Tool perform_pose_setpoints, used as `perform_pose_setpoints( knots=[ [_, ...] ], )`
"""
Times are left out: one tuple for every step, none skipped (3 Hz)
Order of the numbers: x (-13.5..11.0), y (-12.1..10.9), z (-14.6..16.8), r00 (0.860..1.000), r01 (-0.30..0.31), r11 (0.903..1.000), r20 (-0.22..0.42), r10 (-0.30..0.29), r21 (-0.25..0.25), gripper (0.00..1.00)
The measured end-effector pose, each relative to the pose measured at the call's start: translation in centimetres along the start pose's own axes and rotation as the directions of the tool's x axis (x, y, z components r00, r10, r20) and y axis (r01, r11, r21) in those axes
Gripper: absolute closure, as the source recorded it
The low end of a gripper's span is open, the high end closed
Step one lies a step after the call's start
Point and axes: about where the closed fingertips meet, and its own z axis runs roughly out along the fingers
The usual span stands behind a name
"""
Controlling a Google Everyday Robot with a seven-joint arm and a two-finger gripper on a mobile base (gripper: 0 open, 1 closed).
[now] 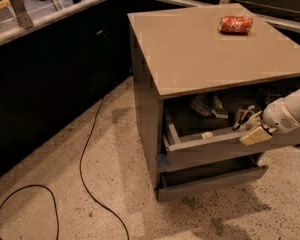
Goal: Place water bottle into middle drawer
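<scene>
A grey-brown cabinet stands on the floor with its middle drawer pulled out. A pale, clear-looking object lies at the back of the drawer; it may be the water bottle, but I cannot tell for sure. My gripper comes in from the right near the middle of the drawer's front edge. It is open and empty, with one fingertip over the drawer and the tan one at the drawer front. It is well to the right of the pale object.
A red soda can lies on its side on the cabinet top at the back right. The bottom drawer stands slightly out. A black cable loops over the speckled floor at the left. Dark counters run along the left and back.
</scene>
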Motion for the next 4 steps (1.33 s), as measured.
perform_pose_setpoints(
  knots=[
    [-0.1, 0.0, -0.1, 1.0, 0.0, 1.0, 0.0, 0.0, 0.0, 0.48],
    [0.6, 1.1, 0.1, 1.0, 0.025, 0.9997, -0.015, -0.025, -0.001, 0.24],
    [1.5, 2.8, 0.6, 0.998, 0.052, 0.9986, -0.032, -0.053, -0.004, 0.0],
    [1.5, 2.8, 0.6, 0.998, 0.052, 0.9986, -0.032, -0.053, -0.004, 0.0]
  ],
)
